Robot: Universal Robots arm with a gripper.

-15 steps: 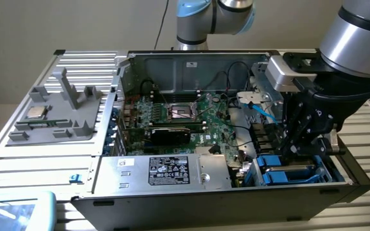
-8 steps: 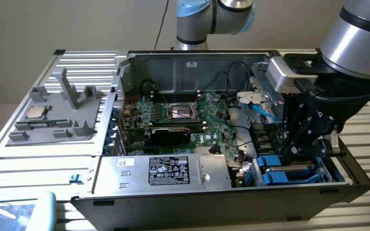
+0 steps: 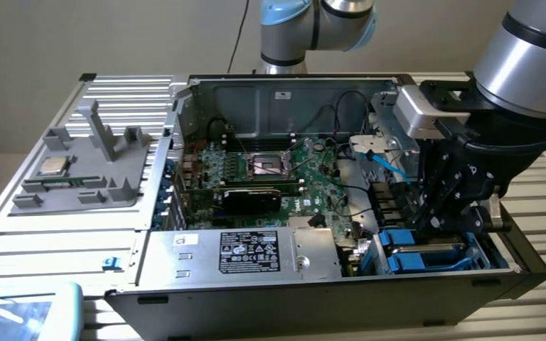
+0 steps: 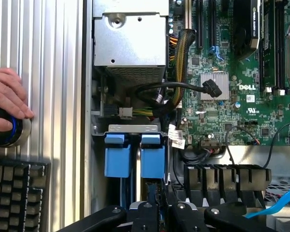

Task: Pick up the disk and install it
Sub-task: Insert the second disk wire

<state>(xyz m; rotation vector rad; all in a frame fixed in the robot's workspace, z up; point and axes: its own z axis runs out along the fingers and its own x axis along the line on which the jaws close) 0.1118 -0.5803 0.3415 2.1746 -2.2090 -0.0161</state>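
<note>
The disk (image 4: pixel 152 155) sits edge-on in the drive bay at the case's front corner, its bright blue carrier beside a second blue carrier (image 4: pixel 118 154). My gripper (image 4: pixel 157 210) is lined up with it, and the black fingers (image 4: pixel 183 212) are closed on its near end. In the exterior view the gripper (image 3: pixel 439 227) reaches straight down into the bay at the case's near right corner. There the blue carriers (image 3: pixel 415 250) show just under it. The drive's label is hidden.
The open computer case (image 3: pixel 188 106) holds a green motherboard (image 3: pixel 283 177), a silver power supply (image 3: pixel 244 252) and loose cables, one of them a blue cable (image 3: pixel 387 163). A grey fixture with a CPU chip (image 3: pixel 55 167) lies on the exterior view's left. A person's hand (image 4: pixel 5 96) rests on a round knob (image 4: pixel 7 131) above a keyboard (image 4: pixel 14 193).
</note>
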